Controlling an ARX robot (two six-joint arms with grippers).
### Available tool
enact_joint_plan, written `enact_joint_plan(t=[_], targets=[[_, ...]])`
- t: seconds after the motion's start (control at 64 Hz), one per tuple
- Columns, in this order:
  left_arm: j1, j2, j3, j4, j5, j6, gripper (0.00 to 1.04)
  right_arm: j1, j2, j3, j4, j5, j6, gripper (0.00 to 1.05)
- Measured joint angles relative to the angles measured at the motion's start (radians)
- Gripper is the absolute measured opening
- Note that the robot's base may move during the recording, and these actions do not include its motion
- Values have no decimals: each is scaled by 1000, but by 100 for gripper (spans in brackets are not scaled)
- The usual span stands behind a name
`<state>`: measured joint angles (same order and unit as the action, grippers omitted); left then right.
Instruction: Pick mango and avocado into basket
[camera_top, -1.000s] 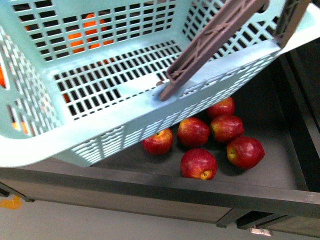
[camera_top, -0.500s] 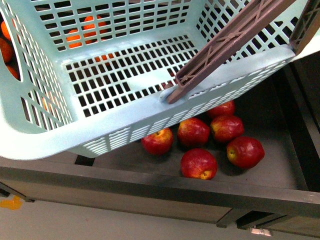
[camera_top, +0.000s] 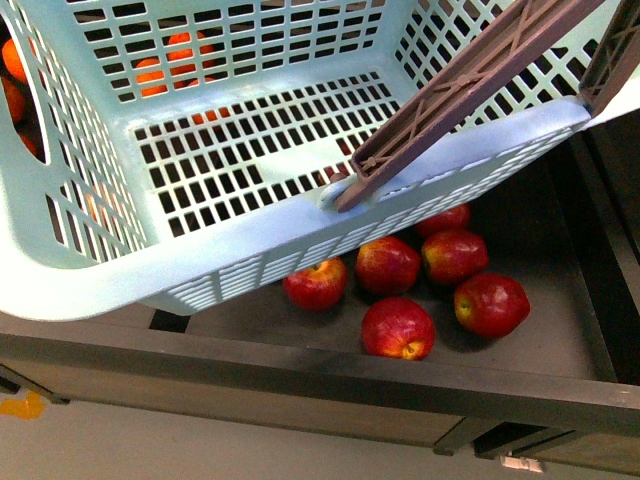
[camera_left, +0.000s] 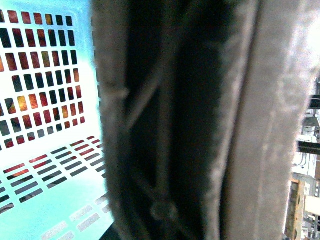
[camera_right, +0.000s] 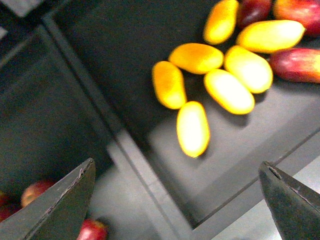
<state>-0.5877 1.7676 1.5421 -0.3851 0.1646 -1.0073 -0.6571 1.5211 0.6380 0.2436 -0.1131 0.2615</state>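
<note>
The light teal basket (camera_top: 240, 245) hangs tilted above the shelf and fills the upper front view, with nothing lying on its slotted floor. Its brown handle (camera_top: 470, 85) slants up to the right. In the left wrist view that handle (camera_left: 200, 120) fills the frame right against the camera, with the teal wall (camera_left: 45, 200) beside it; my left gripper's fingers are hidden. My right gripper (camera_right: 177, 170) hovers open over a dark bin holding several yellow-orange mangoes; the nearest mango (camera_right: 192, 127) lies just beyond the fingertips. The avocado is out of view.
Several red apples (camera_top: 398, 327) lie in the dark bin under the basket. Oranges (camera_top: 165, 65) show through the basket's far slats. Reddish fruits (camera_right: 297, 65) border the mangoes. A raised divider (camera_right: 145, 175) separates the mango bin from a bin with red apples (camera_right: 35, 190).
The basket has shifted to the right and a little away from the camera, so more of its left wall shows. The apples below have not moved.
</note>
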Motion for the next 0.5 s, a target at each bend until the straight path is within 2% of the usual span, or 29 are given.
enact_joint_plan(t=[0.219, 0.5], targets=[[0, 0, 0, 0, 2, 0, 14, -1, 421, 206, 19, 49, -76, 96], [0, 0, 0, 0, 0, 0, 14, 11, 656, 362, 3, 42, -74, 96]])
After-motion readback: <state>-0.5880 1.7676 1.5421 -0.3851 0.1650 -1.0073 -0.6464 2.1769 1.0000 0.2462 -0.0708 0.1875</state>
